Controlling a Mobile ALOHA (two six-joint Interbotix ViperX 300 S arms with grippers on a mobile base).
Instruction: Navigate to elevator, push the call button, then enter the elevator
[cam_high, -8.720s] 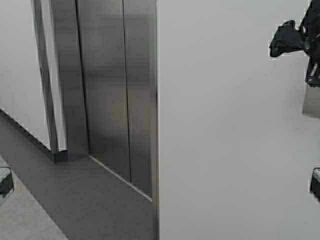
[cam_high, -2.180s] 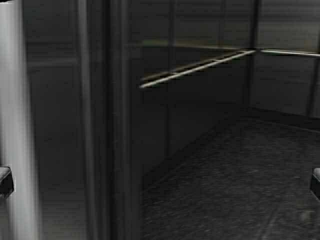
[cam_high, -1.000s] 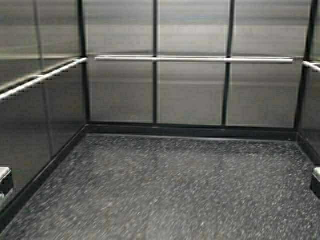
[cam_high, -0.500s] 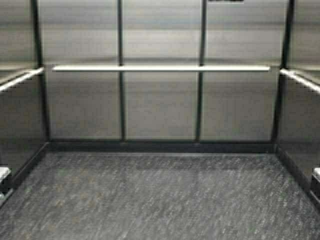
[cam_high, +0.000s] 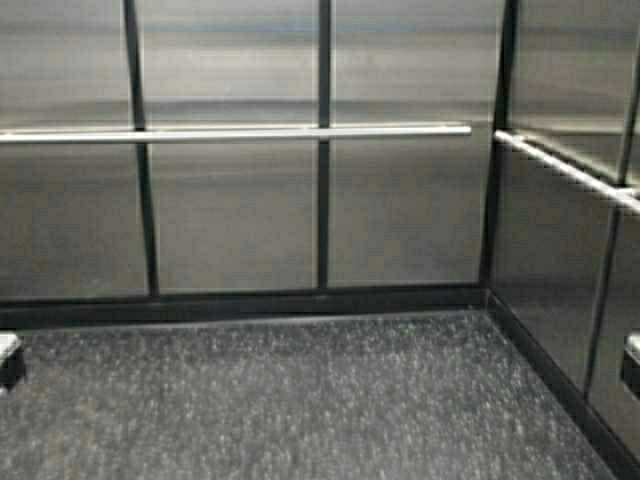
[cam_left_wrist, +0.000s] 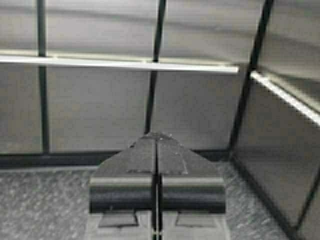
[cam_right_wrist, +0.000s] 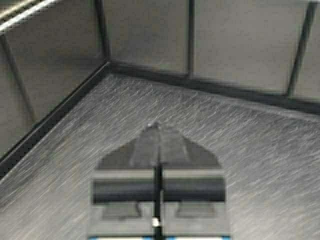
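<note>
The robot is inside the elevator (cam_high: 400, 220): the high view shows the steel-panelled back wall with its dark vertical seams, and the right wall meeting it at the far right corner. A tubular handrail (cam_high: 240, 133) runs along the back wall and a second rail (cam_high: 560, 165) along the right wall. The speckled dark floor (cam_high: 300, 400) fills the lower part of the view up to the black skirting. The call button is not in view from here, and neither are the doors.

Both arms are held raised at the sides. The left gripper (cam_left_wrist: 156, 142) points toward the back wall with its fingers pressed together and nothing between them; the right gripper (cam_right_wrist: 156, 131) hangs over the floor near a wall corner — also closed and empty.

Judging from this, the step in hand is the last one, entering the cabin, and it looks almost complete. The next move probably calls only for the base to settle clear of the walls and well inside the threshold — though how far it stands from the doors cannot be told.
</note>
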